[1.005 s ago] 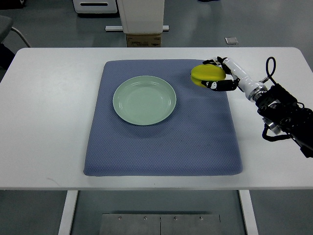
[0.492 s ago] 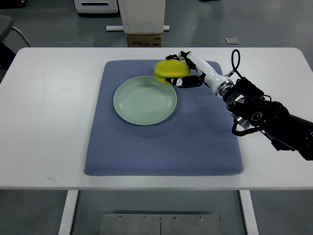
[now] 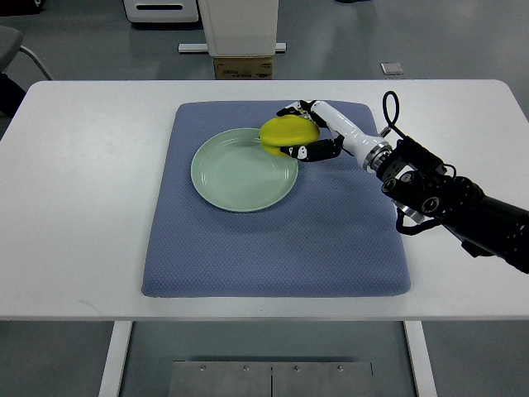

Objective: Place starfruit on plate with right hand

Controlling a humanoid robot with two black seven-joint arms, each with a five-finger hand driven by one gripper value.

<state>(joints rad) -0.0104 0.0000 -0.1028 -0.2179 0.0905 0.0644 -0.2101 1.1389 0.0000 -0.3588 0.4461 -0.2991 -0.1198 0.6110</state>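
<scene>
Bright, even overhead light; soft faint shadows; sharp focus; no glare

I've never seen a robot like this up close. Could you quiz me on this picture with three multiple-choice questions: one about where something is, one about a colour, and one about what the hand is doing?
1. Where is the starfruit?
A. over the plate's upper-right rim
B. on the bare white table
C. on the floor

2. What colour is the mat under the plate?
A. red
B. blue-grey
C. black

3. What is the right hand doing?
A. lying flat and empty on the mat
B. pressing on the plate's middle
C. gripping the starfruit

Answers:
1. A, the yellow fruit overlaps the pale green plate's upper-right edge.
2. B, the textured cloth is blue-grey on a white table.
3. C, the fingers curl around the fruit from both sides.
</scene>
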